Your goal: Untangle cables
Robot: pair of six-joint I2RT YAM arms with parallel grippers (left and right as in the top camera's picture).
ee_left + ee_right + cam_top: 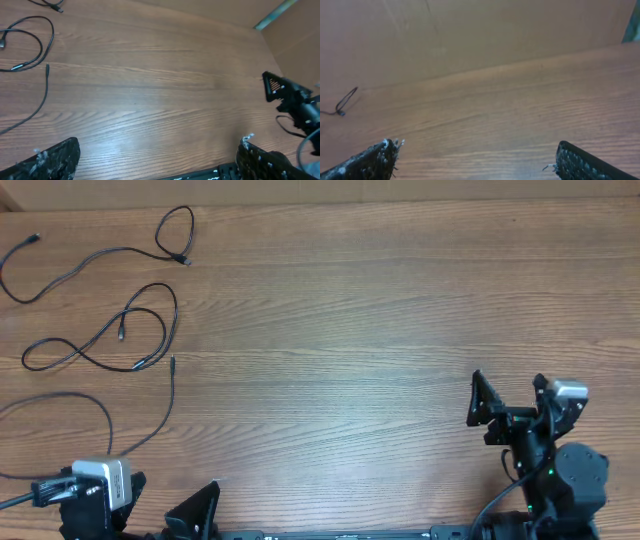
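Observation:
Three thin black cables lie on the left of the wooden table. One [100, 255] runs along the far left with a loop near its end. A second [150, 300] crosses over itself in the middle left. A third [165, 415] curves down toward the front; it also shows in the left wrist view [46, 87]. The cables look apart from each other. My left gripper [165, 515] [155, 165] is open and empty at the front left. My right gripper [512, 395] [477, 162] is open and empty at the front right, far from the cables.
A brown cardboard wall [470, 35] stands behind the table's far edge. The right arm [295, 100] shows in the left wrist view. A small cable loop [345, 102] shows far off in the right wrist view.

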